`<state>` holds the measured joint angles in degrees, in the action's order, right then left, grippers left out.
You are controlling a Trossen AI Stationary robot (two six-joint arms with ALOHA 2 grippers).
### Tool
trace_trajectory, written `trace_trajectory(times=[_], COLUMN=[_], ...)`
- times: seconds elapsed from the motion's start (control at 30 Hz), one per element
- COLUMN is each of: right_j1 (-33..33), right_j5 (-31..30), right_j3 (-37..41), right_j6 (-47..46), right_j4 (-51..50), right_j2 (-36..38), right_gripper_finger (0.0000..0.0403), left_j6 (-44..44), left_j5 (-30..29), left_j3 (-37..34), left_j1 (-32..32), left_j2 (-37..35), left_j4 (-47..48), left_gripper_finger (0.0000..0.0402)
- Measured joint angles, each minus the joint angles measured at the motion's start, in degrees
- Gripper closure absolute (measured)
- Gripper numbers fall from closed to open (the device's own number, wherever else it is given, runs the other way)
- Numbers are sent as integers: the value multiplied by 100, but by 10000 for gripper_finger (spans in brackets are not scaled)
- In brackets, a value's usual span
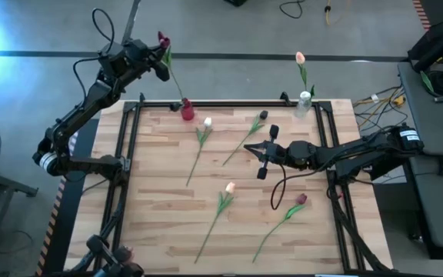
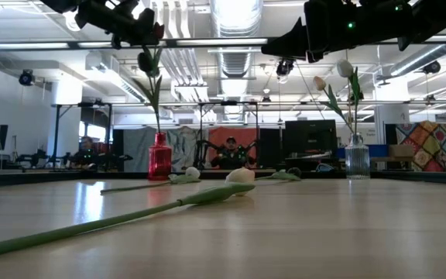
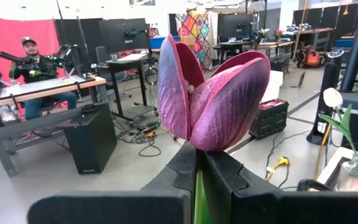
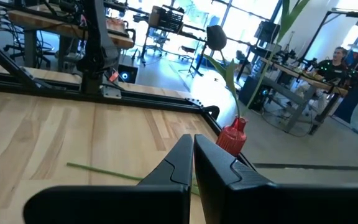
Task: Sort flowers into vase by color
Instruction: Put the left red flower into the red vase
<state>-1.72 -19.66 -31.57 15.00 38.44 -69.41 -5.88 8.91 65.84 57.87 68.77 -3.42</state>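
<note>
left claw (image 3: 197, 163): I've got it pinched on the stem of a maroon tulip (image 3: 211, 99), just under the head. It sits high over the counter's far left corner, and the stem runs down into the red vase (image 1: 187, 110).
step: judging by that, I'm seating a dark flower in the red vase. Best to lower straight along the stem line, keep the stem from levering the narrow neck, and let go only once it stands by itself.
risk: vase looks light; a sideways pull could tip it.
right claw (image 4: 193, 152): fingers together, holding nothing, well above the counter's middle right.
counter (image 1: 160, 223): pale wood slats in a black frame. Four tulips lie loose: white-headed (image 1: 207, 122), dark-headed (image 1: 263, 115), peach (image 1: 230, 187) and red.
clear vase (image 1: 304, 102): far right corner, already holds a peach tulip (image 1: 300, 58).
room: open workshop with desks, monitors and floor cables; a seated person (image 3: 33, 62) at a bench behind.
</note>
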Motion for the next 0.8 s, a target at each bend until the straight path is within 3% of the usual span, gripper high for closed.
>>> trace_trajectory(times=[0.47, 0.8], right_j1=[26, 26], right_j5=[2, 7], right_j3=[0, 0], right_j6=[34, 63], right_j4=[0, -37], right_j2=[0, 0], right_gripper_finger=[394, 394], left_j6=[53, 39], left_j5=[267, 332], left_j3=[-22, -460], left_j1=[-2, -4], left_j2=[37, 37], left_j4=[-40, -252], left_gripper_finger=[401, 401])
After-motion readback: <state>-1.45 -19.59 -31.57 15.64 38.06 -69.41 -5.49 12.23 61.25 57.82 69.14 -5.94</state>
